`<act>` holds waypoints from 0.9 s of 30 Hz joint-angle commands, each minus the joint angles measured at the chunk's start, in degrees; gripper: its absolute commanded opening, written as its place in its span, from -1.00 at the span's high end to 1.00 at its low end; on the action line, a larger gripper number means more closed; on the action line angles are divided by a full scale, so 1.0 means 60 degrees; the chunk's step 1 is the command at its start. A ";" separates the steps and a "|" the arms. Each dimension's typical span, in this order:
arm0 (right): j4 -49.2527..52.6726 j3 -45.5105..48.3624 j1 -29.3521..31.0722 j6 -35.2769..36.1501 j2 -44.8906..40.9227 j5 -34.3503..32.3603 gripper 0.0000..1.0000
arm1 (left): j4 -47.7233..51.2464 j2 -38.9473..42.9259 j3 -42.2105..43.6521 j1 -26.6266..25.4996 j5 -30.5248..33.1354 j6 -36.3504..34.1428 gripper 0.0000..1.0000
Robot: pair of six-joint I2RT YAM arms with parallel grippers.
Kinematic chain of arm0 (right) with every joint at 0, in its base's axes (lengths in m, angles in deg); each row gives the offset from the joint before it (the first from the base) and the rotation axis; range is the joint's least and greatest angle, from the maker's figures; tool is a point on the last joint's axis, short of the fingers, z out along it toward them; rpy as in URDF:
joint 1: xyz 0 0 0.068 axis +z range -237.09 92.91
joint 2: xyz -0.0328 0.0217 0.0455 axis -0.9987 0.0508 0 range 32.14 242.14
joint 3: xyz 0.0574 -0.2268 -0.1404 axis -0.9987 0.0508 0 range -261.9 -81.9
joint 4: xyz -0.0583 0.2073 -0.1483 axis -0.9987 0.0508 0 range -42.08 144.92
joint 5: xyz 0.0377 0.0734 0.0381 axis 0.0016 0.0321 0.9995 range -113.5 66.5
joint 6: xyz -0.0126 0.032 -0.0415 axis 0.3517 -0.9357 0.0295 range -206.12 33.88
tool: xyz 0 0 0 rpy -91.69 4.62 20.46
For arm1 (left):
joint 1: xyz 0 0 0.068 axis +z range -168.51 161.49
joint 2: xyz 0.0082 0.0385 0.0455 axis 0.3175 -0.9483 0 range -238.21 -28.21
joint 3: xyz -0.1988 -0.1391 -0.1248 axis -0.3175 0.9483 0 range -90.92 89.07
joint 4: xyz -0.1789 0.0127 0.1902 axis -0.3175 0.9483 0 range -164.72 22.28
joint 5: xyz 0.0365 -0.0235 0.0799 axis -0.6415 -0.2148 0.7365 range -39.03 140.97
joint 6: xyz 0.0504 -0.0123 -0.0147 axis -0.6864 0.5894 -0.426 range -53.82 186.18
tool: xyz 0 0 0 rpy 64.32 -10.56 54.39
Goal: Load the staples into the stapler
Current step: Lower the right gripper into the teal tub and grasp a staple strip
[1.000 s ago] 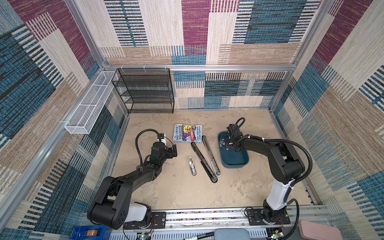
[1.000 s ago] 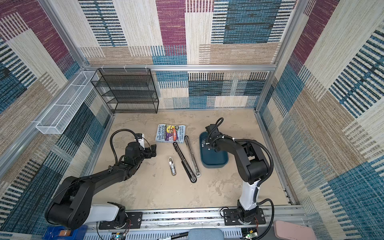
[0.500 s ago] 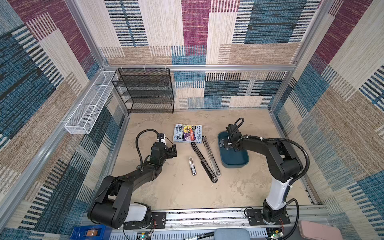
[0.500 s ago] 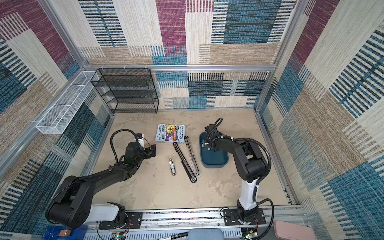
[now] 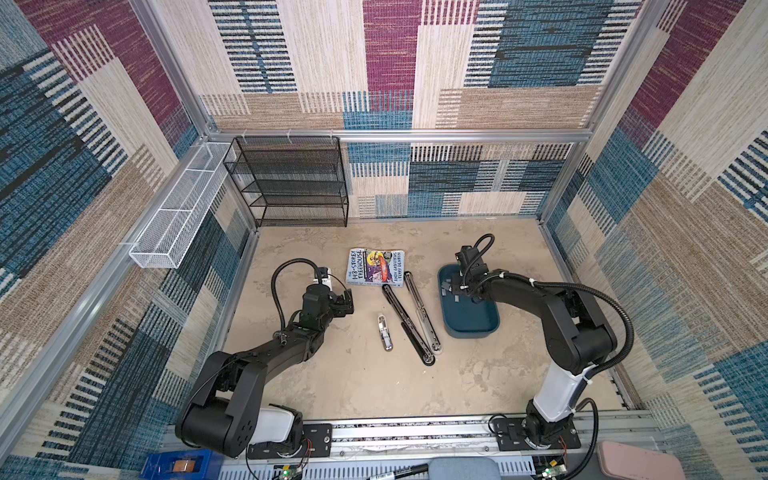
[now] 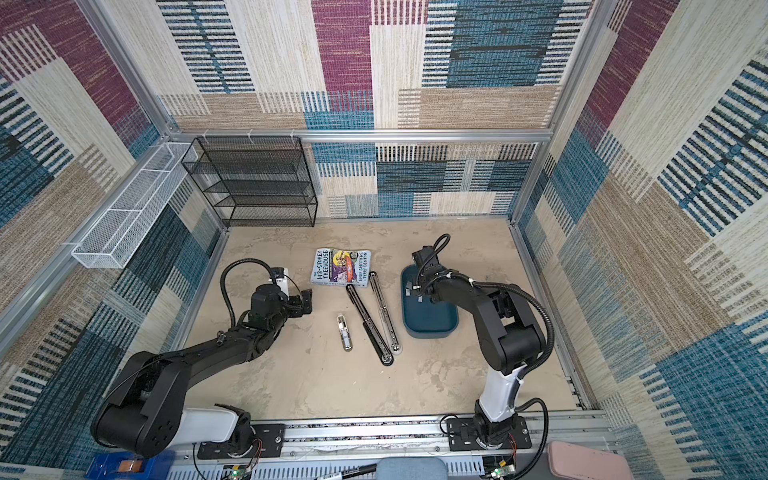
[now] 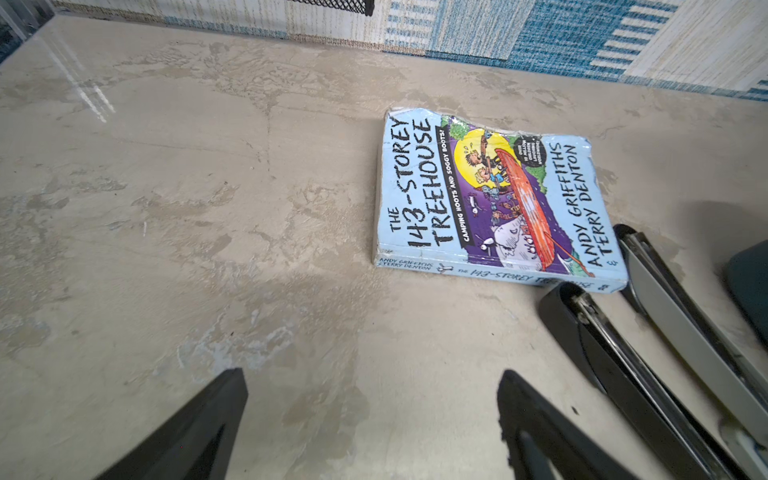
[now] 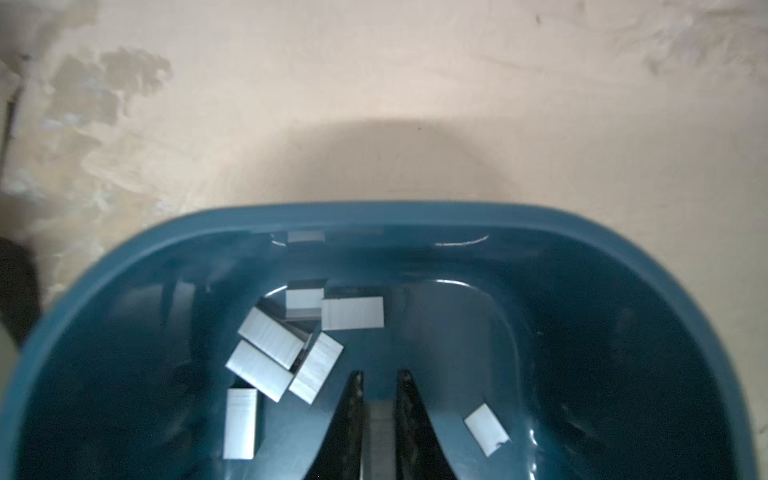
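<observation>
The stapler (image 5: pixel 405 322) (image 6: pixel 370 318) lies folded open flat mid-table, its black base and silver magazine arm spread in a narrow V; its far ends show in the left wrist view (image 7: pixel 623 374). Several staples (image 8: pixel 270 345), short silver-grey strips, lie loose in the blue tray (image 8: pixel 374 216) (image 5: pixel 473 318). My right gripper (image 8: pixel 380 376) (image 5: pixel 461 291) is down inside the tray, shut on one grey strip of staples (image 8: pixel 380 432) between its fingers. My left gripper (image 7: pixel 372 378) (image 5: pixel 347 303) hovers open and empty over bare table left of the stapler.
A blue paperback book (image 5: pixel 376 266) (image 7: pixel 490 195) lies just behind the stapler. A small silver metal tool (image 5: pixel 384 332) rests left of the stapler. A black mesh rack (image 5: pixel 291 183) and a white wire basket (image 5: pixel 178 216) stand at the back left.
</observation>
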 commanded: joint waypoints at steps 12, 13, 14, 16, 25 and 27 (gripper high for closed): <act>-0.0228 0.1498 0.0428 -0.0764 -0.3270 -0.0023 0.76 | -0.1066 -0.0279 0.0155 0.1241 -0.2351 0.0999 -0.86; -0.0238 0.1676 0.0584 -0.0872 -0.3563 -0.0053 0.77 | -0.1050 -0.0221 0.0199 0.1185 -0.2364 0.0933 -0.86; -0.0233 0.1801 0.0730 -0.0964 -0.3833 -0.0075 0.77 | -0.1057 -0.0143 0.0228 0.1130 -0.2378 0.0879 -0.86; -0.0172 0.2052 0.1159 -0.1217 -0.4470 -0.0158 0.77 | -0.1199 0.0071 0.0402 0.1002 -0.2365 0.0734 -0.86; -0.0642 0.2785 0.2598 -0.1739 -0.5987 -0.0260 0.77 | -0.2071 0.1203 0.1444 0.0199 -0.1784 0.0254 -0.92; -0.0790 0.2779 0.2937 -0.1737 -0.5795 -0.0322 0.76 | -0.1868 0.1266 0.1402 -0.0084 -0.1601 0.0075 -0.92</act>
